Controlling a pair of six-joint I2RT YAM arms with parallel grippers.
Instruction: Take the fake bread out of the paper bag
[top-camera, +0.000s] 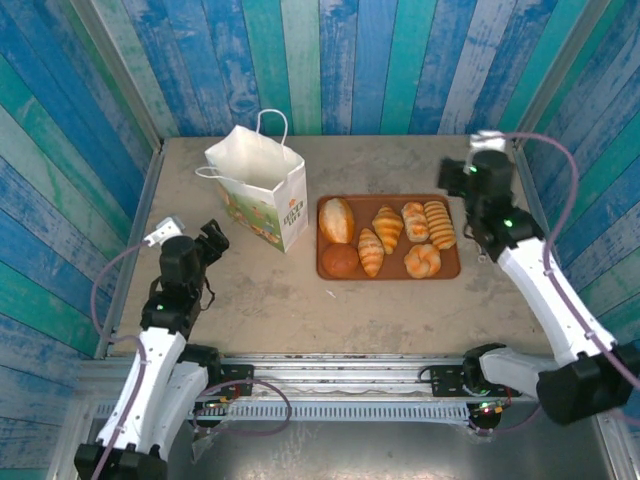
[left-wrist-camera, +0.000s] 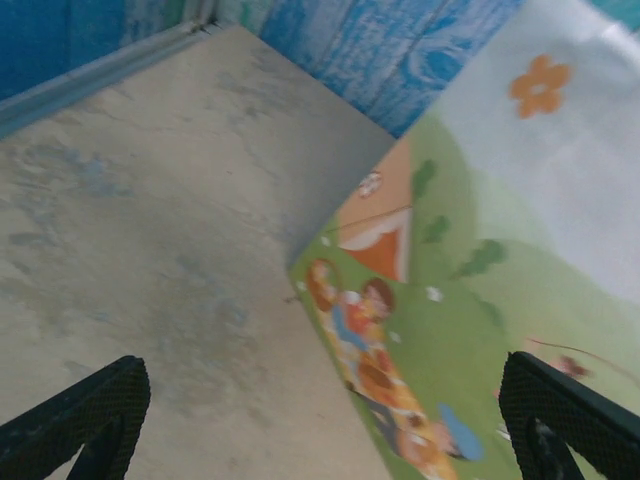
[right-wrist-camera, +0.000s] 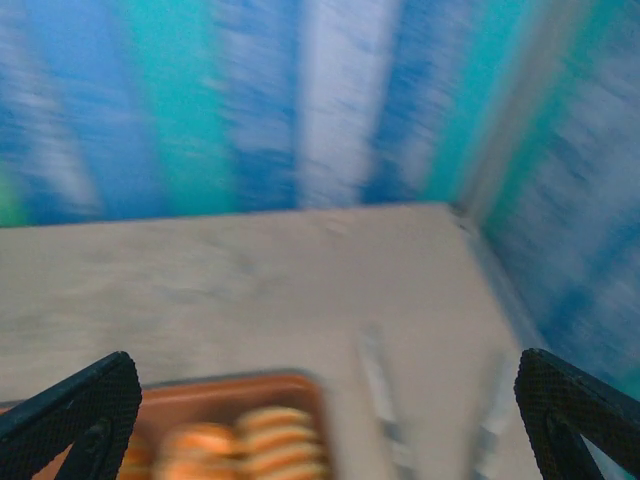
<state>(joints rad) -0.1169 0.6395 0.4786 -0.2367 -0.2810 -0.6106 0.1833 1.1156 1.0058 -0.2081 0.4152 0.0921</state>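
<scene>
The white paper bag (top-camera: 258, 185) stands upright at the back left, its cord handles up and its inside hidden. Its green-and-orange printed side (left-wrist-camera: 480, 250) is close in the left wrist view. Several pieces of fake bread lie on a flat brown tray (top-camera: 395, 268) to its right, among them a pale oval loaf (top-camera: 337, 219), a round brown bun (top-camera: 340, 260), a croissant (top-camera: 387, 228) and a ridged roll (top-camera: 438, 223). My left gripper (top-camera: 212, 243) (left-wrist-camera: 320, 430) is open and empty, just short of the bag's near side. My right gripper (top-camera: 456, 178) (right-wrist-camera: 325, 420) is open and empty above the tray's far right corner (right-wrist-camera: 230, 385).
Painted blue and teal plank walls (top-camera: 330, 60) close in the grey table (top-camera: 300, 310) at the back and both sides. Bare tabletop lies between the tray and the arm bases. The right wrist view is blurred by motion; a ridged roll (right-wrist-camera: 265, 440) shows at its bottom.
</scene>
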